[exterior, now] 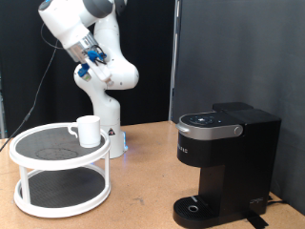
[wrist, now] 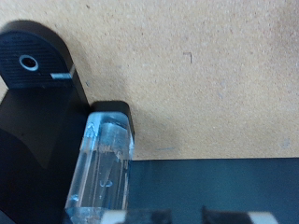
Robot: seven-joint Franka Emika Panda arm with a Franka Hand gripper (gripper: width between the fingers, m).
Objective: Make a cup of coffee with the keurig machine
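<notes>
The white cup (exterior: 88, 130) stands upright on the top tier of a round white two-tier rack (exterior: 33, 156) at the exterior view's left. The black keurig machine (exterior: 225, 160) stands on the table at the exterior view's right with its lid down and nothing on its drip tray (exterior: 196, 208). My gripper (exterior: 91, 57) hangs high in the air at the exterior view's upper left, above the rack and far from both things. Nothing shows between its fingers. The wrist view looks down on the machine's black body (wrist: 33, 103) and its clear water tank (wrist: 101, 168).
The arm's white base (exterior: 107, 134) stands behind the rack. A black curtain closes off the back. Bare brown table top (exterior: 143, 191) lies between the rack and the machine, and it also shows in the wrist view (wrist: 206, 84).
</notes>
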